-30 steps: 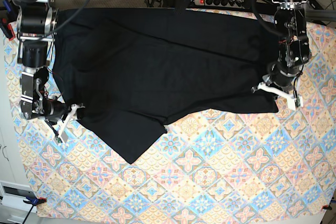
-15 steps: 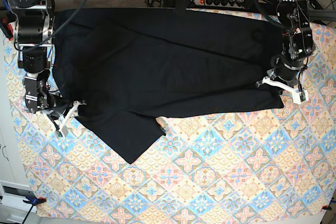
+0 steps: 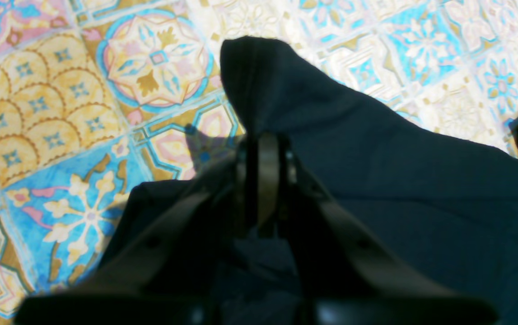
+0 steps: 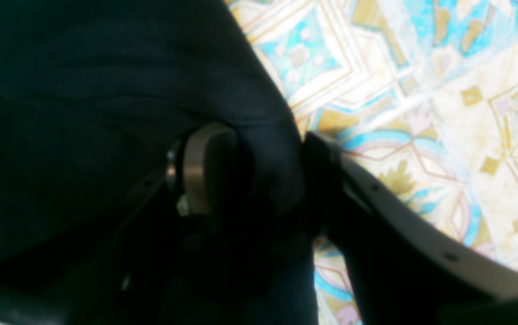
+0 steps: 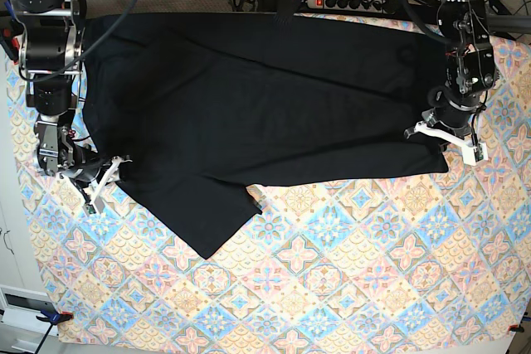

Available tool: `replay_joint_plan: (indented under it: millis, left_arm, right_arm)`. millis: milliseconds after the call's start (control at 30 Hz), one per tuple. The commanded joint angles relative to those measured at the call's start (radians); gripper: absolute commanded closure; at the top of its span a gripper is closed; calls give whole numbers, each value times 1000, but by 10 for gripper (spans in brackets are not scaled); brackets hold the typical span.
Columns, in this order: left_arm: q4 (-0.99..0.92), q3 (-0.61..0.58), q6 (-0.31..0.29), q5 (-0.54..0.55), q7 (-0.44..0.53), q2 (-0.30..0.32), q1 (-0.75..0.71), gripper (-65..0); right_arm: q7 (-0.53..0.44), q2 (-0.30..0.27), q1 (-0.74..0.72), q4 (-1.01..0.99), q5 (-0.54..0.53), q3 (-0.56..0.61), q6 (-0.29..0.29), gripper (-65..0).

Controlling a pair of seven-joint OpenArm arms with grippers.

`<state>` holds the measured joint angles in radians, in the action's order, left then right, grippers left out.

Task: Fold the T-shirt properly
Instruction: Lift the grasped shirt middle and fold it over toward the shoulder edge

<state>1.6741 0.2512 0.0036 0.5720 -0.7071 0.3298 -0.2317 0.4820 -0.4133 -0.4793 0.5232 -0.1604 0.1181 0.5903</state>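
The T-shirt (image 5: 257, 105) lies spread across the far half of the table (image 5: 348, 288), which is covered by a colourful patterned tablecloth (image 5: 373, 254). It is plain black with no print that I can see, mostly flat, with a few soft creases through the middle. Its near edge runs roughly straight across, except toward my right side, where a pointed flap (image 5: 207, 221) of cloth juts out toward the near edge of the table.

My left end effector (image 5: 446, 134) sits at the shirt's corner on my left side, just at the edge where black cloth meets the tablecloth. In the left wrist view its fingers (image 3: 268, 180) are pressed together with a fold of the black cloth pinched between them; the cloth rises in a small peak (image 3: 263, 76) just past the fingertips and drapes away over the pattern.

My right end effector (image 5: 101, 184) is at the opposite edge of the shirt. In the right wrist view its jaws stand partly apart, one finger (image 4: 204, 171) over the dark cloth and the other (image 4: 376, 207) out over the tablecloth, with the shirt's edge (image 4: 277, 149) bunched between them. That view is dark and blurred, but the jaws have not closed, so the cloth is not held there yet.
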Motion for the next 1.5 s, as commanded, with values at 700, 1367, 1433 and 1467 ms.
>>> replay_joint_plan:
  millis: [700, 1367, 1433, 1467]
  left_arm:
    - [30, 9, -1, 1, 20, 13, 10, 0]
    - [134, 87, -1, 1, 20, 9, -102, 0]
    - [136, 79, -1, 1, 20, 4, -100, 0]
    - [136, 69, -1, 1, 20, -2, -99, 0]
  right_arm:
    - [231, -11, 189, 432, 11, -308, 108, -15]
    - [387, 11, 434, 808, 14, -455, 108, -93]
    - [389, 11, 368, 773, 14, -433, 108, -171]
    - [389, 11, 340, 742, 15, -412, 108, -210]
